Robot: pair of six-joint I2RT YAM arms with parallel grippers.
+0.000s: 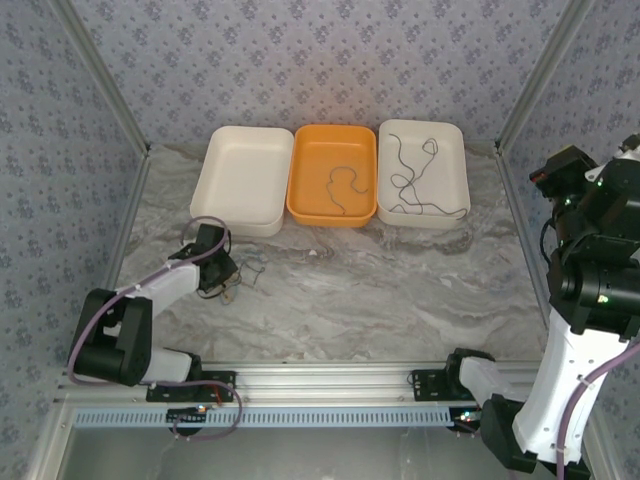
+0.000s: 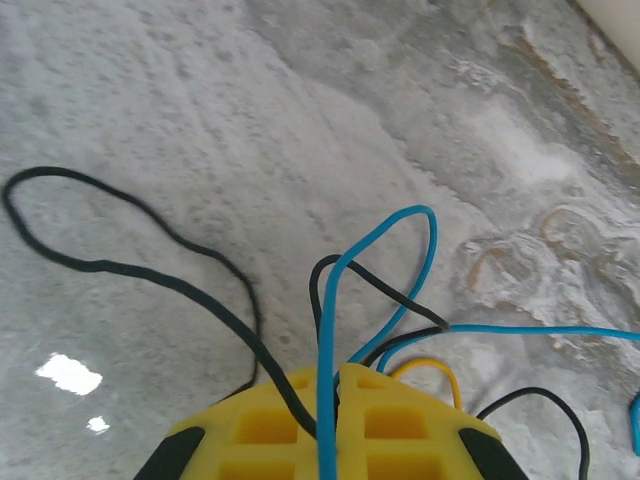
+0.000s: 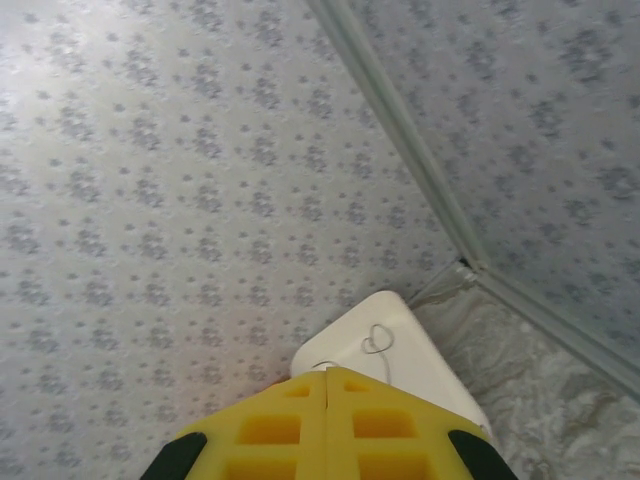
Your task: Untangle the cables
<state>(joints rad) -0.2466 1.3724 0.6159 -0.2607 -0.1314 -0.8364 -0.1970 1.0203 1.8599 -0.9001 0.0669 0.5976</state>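
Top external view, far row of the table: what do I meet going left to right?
A white tray → an orange tray holding one dark cable → a second white tray holding a long dark cable.

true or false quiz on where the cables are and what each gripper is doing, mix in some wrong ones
1. A cable lies in the left white tray. False: no cable shows in it.
2. A dark cable lies in the orange tray. True.
3. The left gripper is shut on tangled cables, with black, blue and yellow strands, low over the table. True.
4. The right gripper holds a cable. False: it is shut on nothing and raised toward the wall.
5. The right white tray holds a black cable. True.
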